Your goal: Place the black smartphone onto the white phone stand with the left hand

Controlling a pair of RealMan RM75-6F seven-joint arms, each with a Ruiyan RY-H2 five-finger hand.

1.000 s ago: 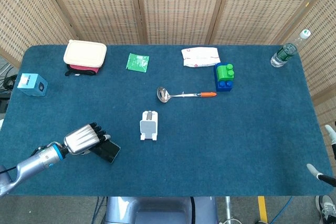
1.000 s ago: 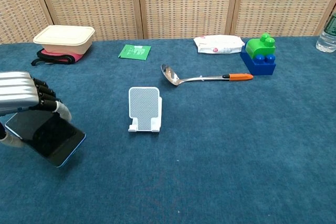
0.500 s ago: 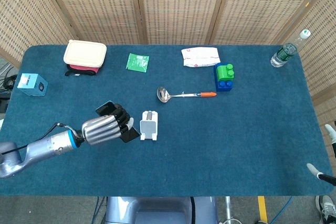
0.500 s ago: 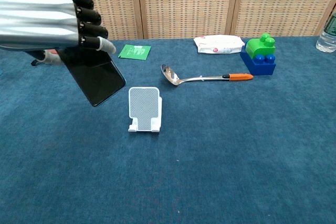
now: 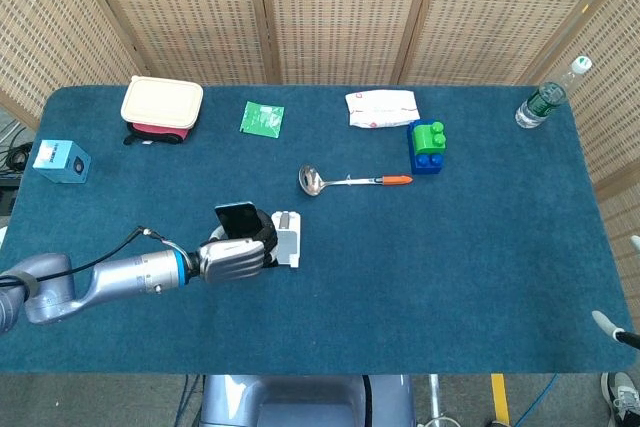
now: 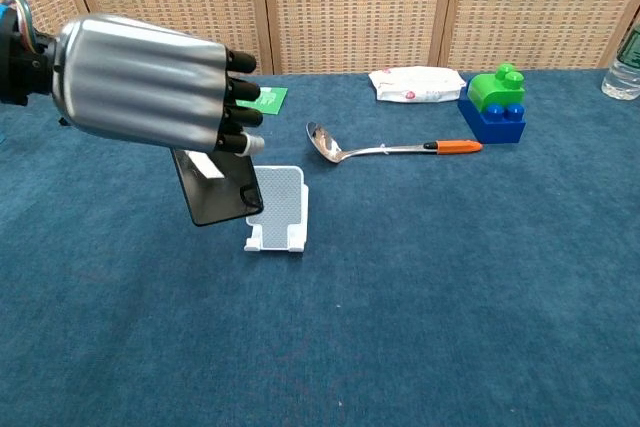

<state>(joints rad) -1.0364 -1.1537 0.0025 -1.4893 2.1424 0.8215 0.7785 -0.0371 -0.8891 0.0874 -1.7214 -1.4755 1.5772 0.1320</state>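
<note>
My left hand (image 5: pixel 235 258) (image 6: pixel 150 92) grips the black smartphone (image 5: pixel 237 218) (image 6: pixel 218 190), holding it upright and tilted. The phone hangs just left of the white phone stand (image 5: pixel 286 241) (image 6: pixel 279 209), its lower right corner overlapping the stand's left edge in the chest view. I cannot tell whether phone and stand touch. The stand sits upright on the blue table (image 5: pixel 450 267). Only a small tip of my right hand (image 5: pixel 612 326) shows at the head view's right edge, too little to judge its state.
A ladle with an orange handle (image 5: pixel 350 180) (image 6: pixel 385 147) lies behind the stand. Blue and green blocks (image 5: pixel 427 146), a white packet (image 5: pixel 381 107), a green sachet (image 5: pixel 262 118), a cream lunch box (image 5: pixel 161 104), a blue cube (image 5: pixel 61 161) and a bottle (image 5: pixel 545 97) ring the table.
My left hand has carried the phone up from the table's near left and rightward until it hangs beside the stand. The right hand has barely moved.
</note>
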